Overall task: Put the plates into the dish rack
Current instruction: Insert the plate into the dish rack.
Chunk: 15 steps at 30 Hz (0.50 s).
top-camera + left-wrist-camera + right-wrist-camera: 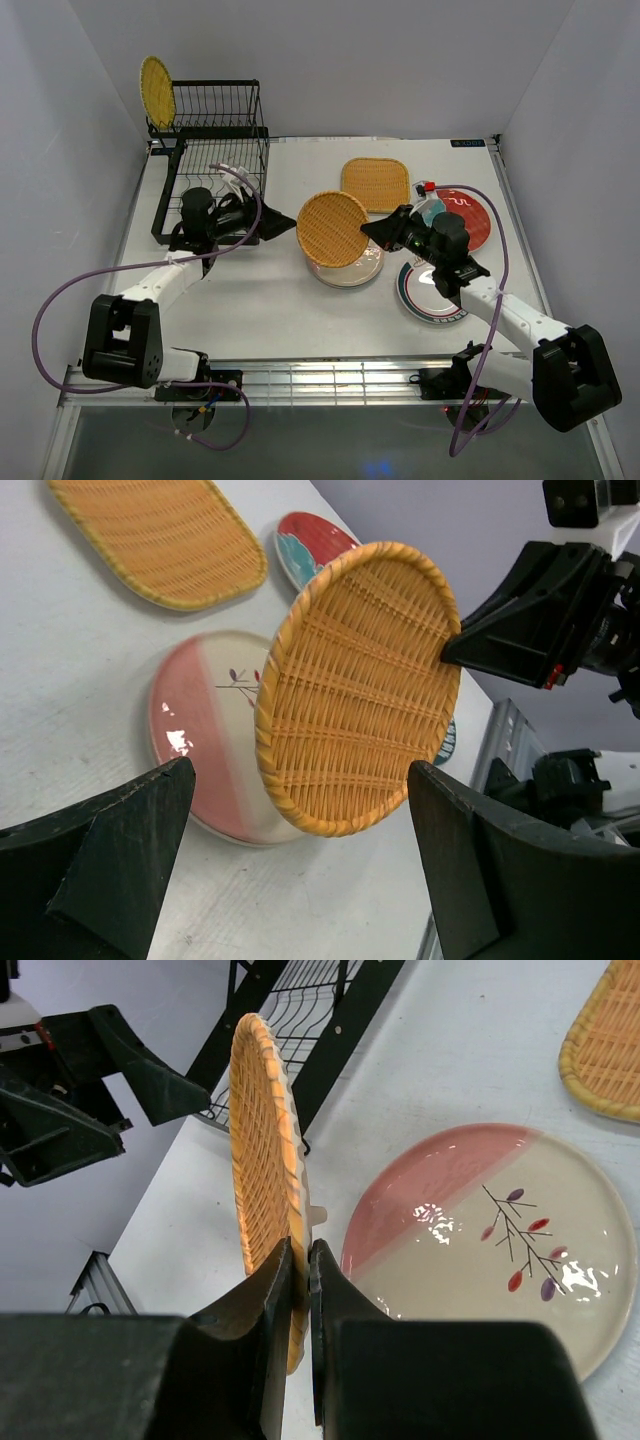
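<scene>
Round woven orange plate (262,1140), upright in right tool (298,1260).

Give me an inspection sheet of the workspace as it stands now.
Surface: white table, no spills seen.
Job's things: dish rack far left, racked woven plate standing at the left end of its rear tier. Held woven plate upright above the pink-and-white plate. Rounded-square woven plate, red plate and green-ringed plate lie flat.
Clutter: nothing seen.
Grippers: right gripper fingers shut on the held woven plate's rim. Left gripper open, facing that plate, not touching it.
Cables: left purple cable loops over the rack's lower tray. Right purple cable arcs over the red plate.
Surroundings: plain white walls.
</scene>
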Motion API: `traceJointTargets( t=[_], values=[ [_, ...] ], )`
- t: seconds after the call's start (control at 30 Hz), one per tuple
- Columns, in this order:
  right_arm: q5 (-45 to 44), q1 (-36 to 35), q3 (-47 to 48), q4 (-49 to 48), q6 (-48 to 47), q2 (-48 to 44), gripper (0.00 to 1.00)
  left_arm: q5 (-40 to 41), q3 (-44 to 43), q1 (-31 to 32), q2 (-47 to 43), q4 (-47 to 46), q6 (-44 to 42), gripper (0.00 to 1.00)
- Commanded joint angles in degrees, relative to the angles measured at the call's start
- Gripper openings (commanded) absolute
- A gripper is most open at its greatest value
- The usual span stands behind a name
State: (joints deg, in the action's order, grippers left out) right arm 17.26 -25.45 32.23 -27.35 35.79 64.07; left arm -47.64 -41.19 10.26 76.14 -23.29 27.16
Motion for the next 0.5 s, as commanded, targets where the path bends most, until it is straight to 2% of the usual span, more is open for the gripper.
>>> traceJointTargets(
  t=[0.0, 0.17, 0.47],
  values=[
    [2.17, 0.31, -0.32, -9.29, -0.20, -2.11, 0.08, -9.66, -2.14, 0.02, 1.64, -3.95, 3.42, 0.98],
    [3.57, 0.23, -0.85, -11.40, 0.33, -2.46, 0.08, -13.53, -0.83, 0.02, 1.65, -8.69, 5.80, 0.97],
    [7.09, 0.32, -2.26, -16.58, 2.88, -1.23, 0.08, -15.29, -0.21, 0.11, 2.17, -10.81, 7.47, 0.92]
  ],
)
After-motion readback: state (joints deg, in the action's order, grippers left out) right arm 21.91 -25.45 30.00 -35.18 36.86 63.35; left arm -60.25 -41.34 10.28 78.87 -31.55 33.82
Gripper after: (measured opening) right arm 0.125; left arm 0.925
